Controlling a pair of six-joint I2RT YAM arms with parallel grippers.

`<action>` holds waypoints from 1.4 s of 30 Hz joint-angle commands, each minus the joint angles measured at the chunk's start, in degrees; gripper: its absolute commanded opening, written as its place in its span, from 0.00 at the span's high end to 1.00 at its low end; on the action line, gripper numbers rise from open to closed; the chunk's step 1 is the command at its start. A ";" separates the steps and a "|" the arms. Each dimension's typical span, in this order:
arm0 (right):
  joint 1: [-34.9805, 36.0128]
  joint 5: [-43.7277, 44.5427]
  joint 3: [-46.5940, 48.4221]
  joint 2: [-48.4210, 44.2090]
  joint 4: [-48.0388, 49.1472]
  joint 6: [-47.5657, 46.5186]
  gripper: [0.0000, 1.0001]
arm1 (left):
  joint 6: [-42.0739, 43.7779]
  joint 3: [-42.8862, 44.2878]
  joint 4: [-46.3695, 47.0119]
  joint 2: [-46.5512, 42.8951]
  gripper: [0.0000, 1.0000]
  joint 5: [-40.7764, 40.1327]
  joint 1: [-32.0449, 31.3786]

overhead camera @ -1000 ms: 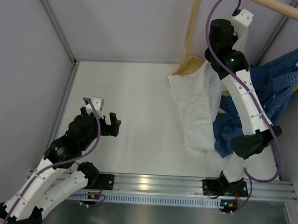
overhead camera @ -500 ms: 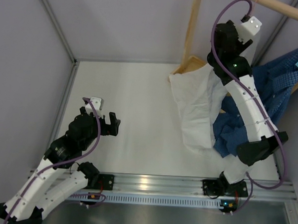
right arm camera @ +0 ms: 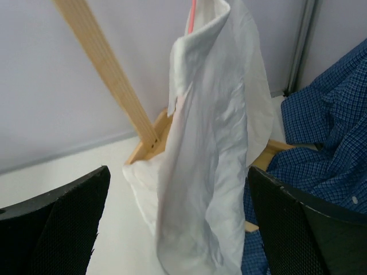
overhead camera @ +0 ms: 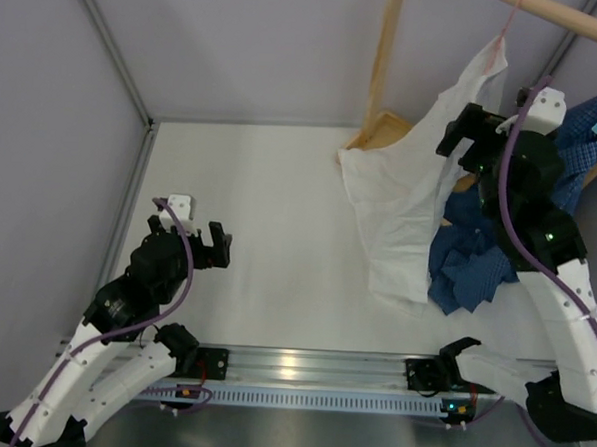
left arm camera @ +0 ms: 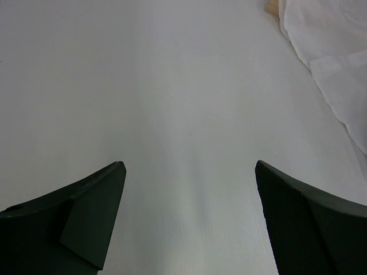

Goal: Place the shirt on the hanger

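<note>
Apparently done — shirt [overhead camera: 405, 204] hangs on hanger [overhead camera: 506, 19], far right; right gripper [overhead camera: 470, 142] wide open, empty — left gripper [overhead camera: 217, 247] likewise.

I can read no text, label, brand, number or sign anywhere in my views; nothing here bears legible writing.

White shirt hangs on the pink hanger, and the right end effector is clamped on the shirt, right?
No. The right end effector is open, not clamped; the right wrist view shows its jaws spread wide, with the shirt hanging on the hanger ahead of them.
</note>
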 commanded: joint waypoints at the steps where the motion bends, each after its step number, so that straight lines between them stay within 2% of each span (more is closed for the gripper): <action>1: 0.25 -12.28 -4.14 -8.31 -4.37 -9.37 0.01 | -0.80 0.56 2.03 -1.70 0.02 -5.28 0.55; 8: 0.17 -15.47 -18.36 -28.68 -14.41 -8.23 0.00 | -1.41 0.83 1.33 -6.70 0.02 -12.58 2.84; 14: 0.17 -13.46 -24.71 -36.70 -20.57 -7.44 0.00 | -1.06 0.83 1.42 -7.41 0.02 -15.31 5.38; 18: 0.17 -11.95 -27.09 -39.88 -21.64 -8.75 0.01 | -1.33 0.74 1.50 -7.33 0.02 -14.43 8.28; 29: 0.25 -9.05 -29.20 -44.62 -24.01 -10.25 0.01 | 0.26 -0.75 2.91 -6.19 0.02 -7.93 8.64; 42: 0.25 -8.26 -29.20 -44.63 -24.01 -10.17 0.01 | 0.34 -0.93 3.08 -6.01 0.02 -6.35 9.69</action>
